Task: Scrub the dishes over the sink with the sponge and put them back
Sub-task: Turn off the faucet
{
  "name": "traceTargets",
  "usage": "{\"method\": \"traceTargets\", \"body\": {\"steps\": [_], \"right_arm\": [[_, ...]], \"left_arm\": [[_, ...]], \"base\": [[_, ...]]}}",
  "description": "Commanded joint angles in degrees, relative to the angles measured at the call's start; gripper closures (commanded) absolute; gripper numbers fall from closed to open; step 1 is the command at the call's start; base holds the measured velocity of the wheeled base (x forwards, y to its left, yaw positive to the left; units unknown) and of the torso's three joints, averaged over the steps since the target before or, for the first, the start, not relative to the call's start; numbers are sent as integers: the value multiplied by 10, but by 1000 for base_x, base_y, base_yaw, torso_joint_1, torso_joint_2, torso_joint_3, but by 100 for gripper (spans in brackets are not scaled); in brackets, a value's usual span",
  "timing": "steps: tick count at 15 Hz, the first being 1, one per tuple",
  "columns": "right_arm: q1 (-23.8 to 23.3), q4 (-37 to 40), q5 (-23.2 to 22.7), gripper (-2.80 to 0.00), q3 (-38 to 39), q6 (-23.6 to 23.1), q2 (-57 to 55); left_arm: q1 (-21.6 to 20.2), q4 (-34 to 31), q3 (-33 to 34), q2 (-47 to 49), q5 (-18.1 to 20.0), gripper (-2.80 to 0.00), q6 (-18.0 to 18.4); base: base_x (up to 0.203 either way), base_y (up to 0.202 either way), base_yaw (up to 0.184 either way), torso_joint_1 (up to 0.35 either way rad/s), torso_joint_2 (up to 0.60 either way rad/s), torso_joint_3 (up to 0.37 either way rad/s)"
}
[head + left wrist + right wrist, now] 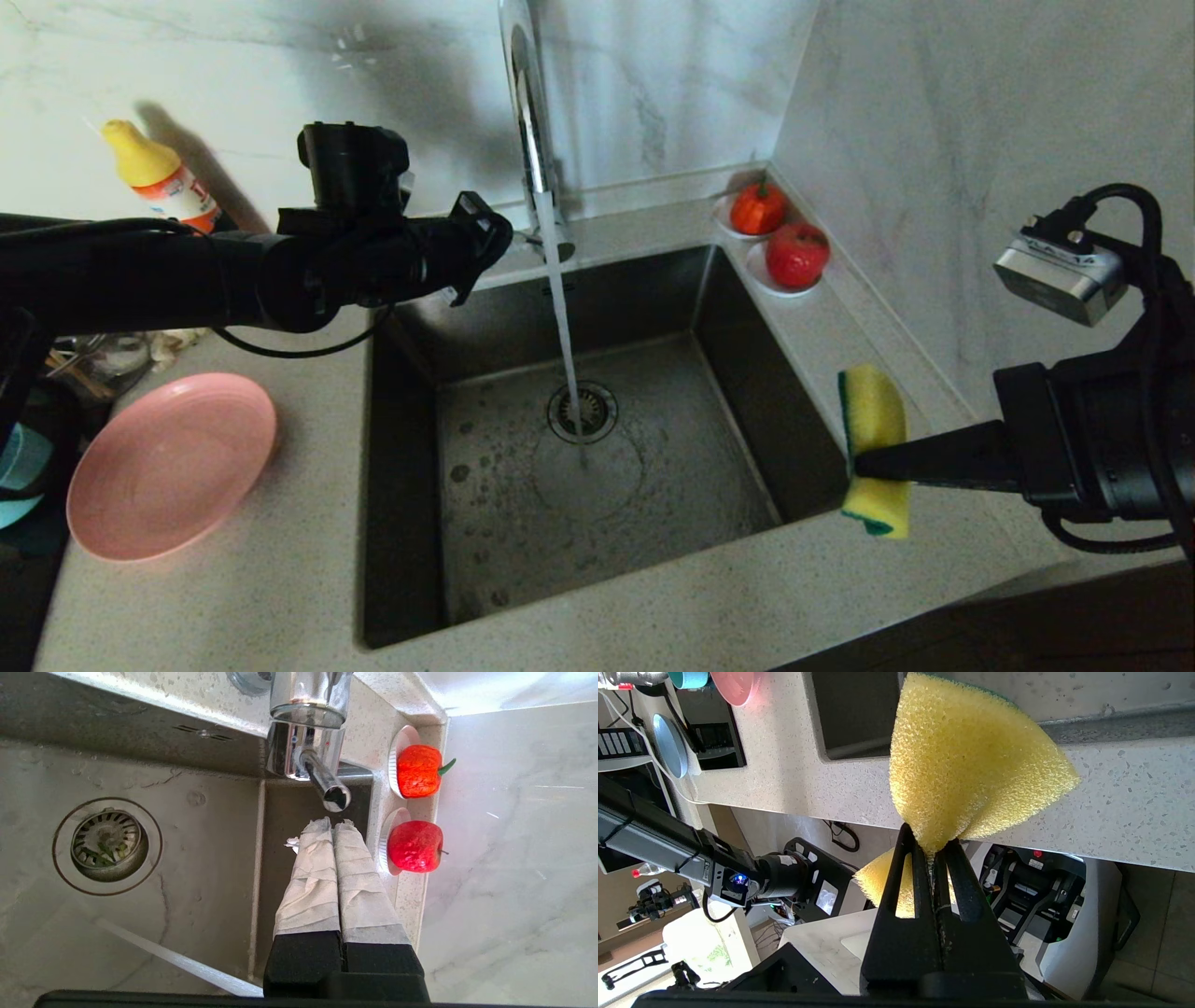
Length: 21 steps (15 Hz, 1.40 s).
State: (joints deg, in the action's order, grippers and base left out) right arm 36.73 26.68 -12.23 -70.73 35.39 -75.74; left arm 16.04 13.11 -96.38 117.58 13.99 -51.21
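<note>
Two grippers are at work here, and both have their fingers pressed together. My right gripper (pixel 864 464) pinches the sponge (pixel 876 448) hard at its middle, so the foam bulges out on both sides; it hangs over the counter (pixel 653 597) at about 3 o'clock of the sink (pixel 411 448), not yet over the basin. My left gripper (pixel 332 826) is closed on nothing, its taped fingers (pixel 310 868) just short of the tap (pixel 527 112) and its lever (pixel 327 786); I cannot tell whether they touch it. Water runs from the tap onto the sink floor just in front of the drain strainer (pixel 582 411).

As I judge it, the step in hand is turning off the tap, since my left fingers are close to its lever. The pink plate (pixel 168 462) lies on the counter at 9 o'clock of the sink, well apart from both grippers. Once the water is off I should free the left fingers, open them wide for the plate's rim, and carry it over the basin before the sponge comes in, keeping my pinch off the scouring face.

The sink holds only a film of water and some specks. Each of the two white saucers (pixel 775 280) at 1 o'clock carries one red fruit (pixel 798 254). The plate is bare.
</note>
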Motion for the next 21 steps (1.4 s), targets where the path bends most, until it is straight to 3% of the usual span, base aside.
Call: {"method": "traceTargets", "body": {"steps": [1, 21], "right_arm": [[0, 1, -1, 0, 1, 1, 1], [-1, -7, -3, 0, 16, 1, 2]], "left_arm": [[0, 2, -6, 7, 0, 0, -3], [-18, 2, -92, 56, -27, 0, -1]], "base": [[0, 0, 0, 0, 0, 0], [0, 0, 0, 0, 0, 0]]}}
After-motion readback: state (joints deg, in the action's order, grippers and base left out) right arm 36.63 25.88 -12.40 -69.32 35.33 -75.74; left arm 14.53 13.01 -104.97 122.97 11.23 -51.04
